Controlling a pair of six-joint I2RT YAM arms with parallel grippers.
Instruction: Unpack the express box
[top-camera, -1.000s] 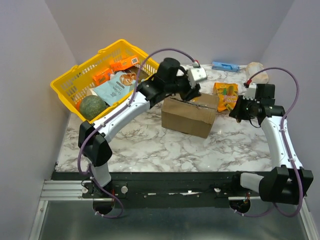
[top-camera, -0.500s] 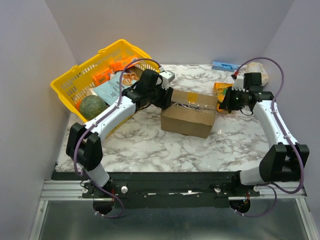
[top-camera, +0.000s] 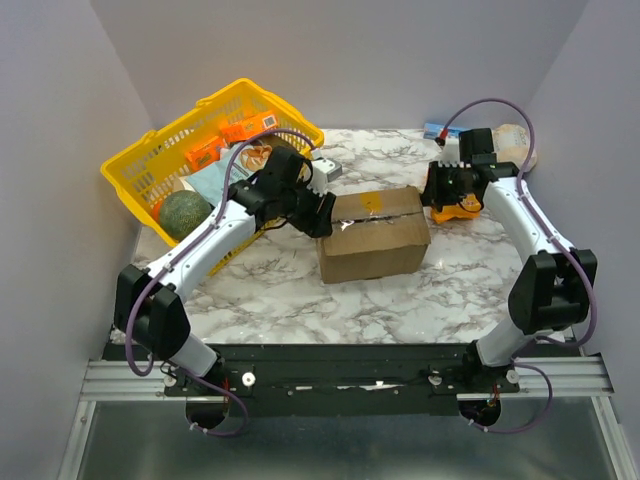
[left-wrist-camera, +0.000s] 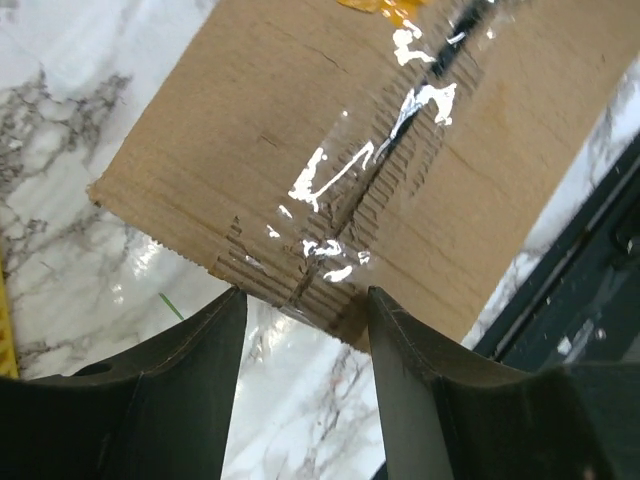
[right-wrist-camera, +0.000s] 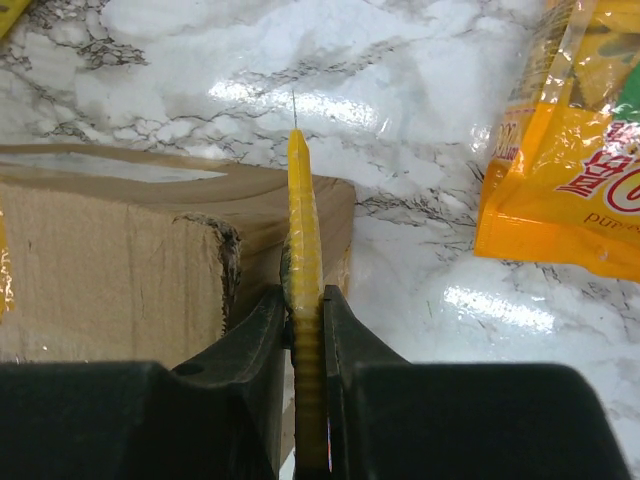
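step: cutting the tape seam (left-wrist-camera: 400, 130) on top of the express box (top-camera: 375, 235); flaps closed, nothing taken out yet, so an early stage by my read
box place: middle of the tabletop (top-camera: 280, 290), a bit toward the far edge, long side running left-right, lying flat
left gripper (left-wrist-camera: 305, 300): released, jaws apart, nothing between them; tips sit at the box's left end, right where the seam runs off the edge; contact with the cardboard unclear
right gripper (right-wrist-camera: 303, 295): clenched on a thin yellow cutter (right-wrist-camera: 302, 220), ridged body upright between the fingers, fine tip pointing away from the wrist
cutter vs box: tip is just beyond the box's right end, above its top corner; not in the seam as far as I can tell
tape: shiny, wrinkled, already scuffed near the left end in the left wrist view
do it well: left should press down on or pinch the left end so the box cannot slide; right lowers the tip onto the seam line, shallow, then draws straight along it toward the left
risk: cutting too deep may hit the contents; an off-line pull tears cardboard instead of tape; the box looks light and could skid on the marble
nearby: orange snack bag (right-wrist-camera: 560, 150) just right of the cutter, keep clear of it; yellow basket (top-camera: 130, 165) at the far-left corner, well apart
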